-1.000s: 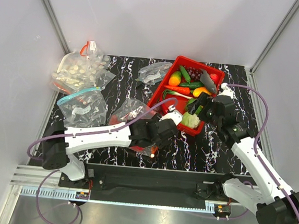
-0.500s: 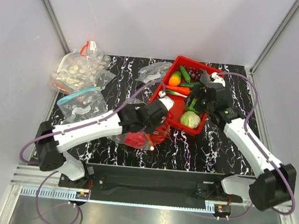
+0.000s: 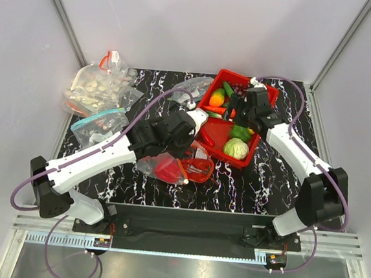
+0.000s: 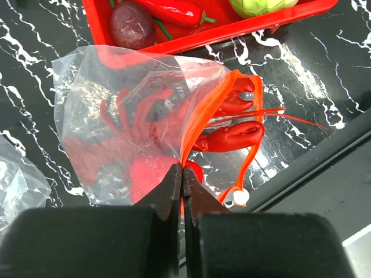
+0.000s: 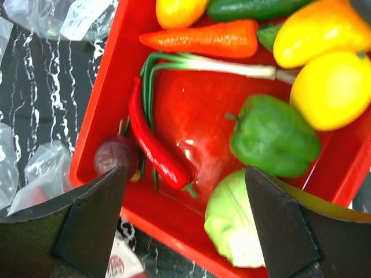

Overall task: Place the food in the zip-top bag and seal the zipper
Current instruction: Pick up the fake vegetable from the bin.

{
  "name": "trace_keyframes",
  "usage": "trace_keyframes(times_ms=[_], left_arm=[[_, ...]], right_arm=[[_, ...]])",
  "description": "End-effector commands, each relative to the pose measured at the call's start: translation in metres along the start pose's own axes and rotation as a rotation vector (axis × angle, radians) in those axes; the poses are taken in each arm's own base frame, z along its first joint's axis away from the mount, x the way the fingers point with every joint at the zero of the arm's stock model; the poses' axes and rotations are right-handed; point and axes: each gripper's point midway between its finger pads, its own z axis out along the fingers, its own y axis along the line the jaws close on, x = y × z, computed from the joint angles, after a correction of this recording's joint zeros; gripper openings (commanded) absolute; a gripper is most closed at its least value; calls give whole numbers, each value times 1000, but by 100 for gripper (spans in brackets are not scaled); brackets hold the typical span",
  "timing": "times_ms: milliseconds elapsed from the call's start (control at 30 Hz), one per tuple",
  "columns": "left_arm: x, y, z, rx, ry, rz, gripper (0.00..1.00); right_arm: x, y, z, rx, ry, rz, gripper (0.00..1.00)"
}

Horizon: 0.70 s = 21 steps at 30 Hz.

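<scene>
Red-orange zipper (image 4: 200, 119) pinched by the left gripper (image 4: 182, 171); right gripper (image 5: 184, 174), spread above the chilli (image 5: 152, 145), should grasp it next.

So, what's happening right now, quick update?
Left gripper shut on the zipper. Right gripper open over the red tray. Lobster half in the zip-top bag, claws poking out the mouth, blocking a seal.

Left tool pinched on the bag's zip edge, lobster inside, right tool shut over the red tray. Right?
No: the right tool is open, fingers spread over the red tray, per the right wrist view. Left tool does pinch the bag, lobster inside.
</scene>
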Motion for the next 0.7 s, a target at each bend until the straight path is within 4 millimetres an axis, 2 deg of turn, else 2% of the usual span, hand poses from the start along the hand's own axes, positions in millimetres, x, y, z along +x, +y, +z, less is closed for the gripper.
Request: trace_keyframes(times_ms=[0,67,100,133,200,333,367,433,500,533,567,633,667], left_arm=[[-23,-2,-14,61,-70,-9,0],[-31,-1,-20,97,-87,-21,0],[-36,10,-23,86,-101,-37,0],[-39,15,-26,80,-107,-41,0],[-50,31,-31,53,-131,-56,0],[-64,57,-29,-3,-134,-94,0],[-69,61,-29,-6,-135,-101,0],[-70,64,-28,-8,-128,-91,0],[-71,67,-24,-12,-120,-84,0],[-70,66,-23,3,-116,-80,0],[-69,65,-21,9,-113,-74,0],[-69,64,-19,21,-115,-78,0],[-69,64,-19,23,-118,-78,0]], right_arm=[[-21,3,11,-14,-25,-34,90],[-26,0,19,-14,-22,-46,88],[-21,-3,28,-15,4,-88,84],[-27,-2,31,-27,-6,-117,83],[-24,4,42,-93,5,-229,78],[-36,14,63,-164,-54,-377,77],[-30,15,74,-183,-29,-398,77],[-39,14,82,-181,-42,-490,78],[-35,4,101,-144,-25,-556,75],[-43,1,107,-117,-62,-570,74],[-39,-8,118,-87,-52,-616,74],[-38,-10,128,-85,-62,-657,75],[-29,-10,136,-127,-41,-723,76]])
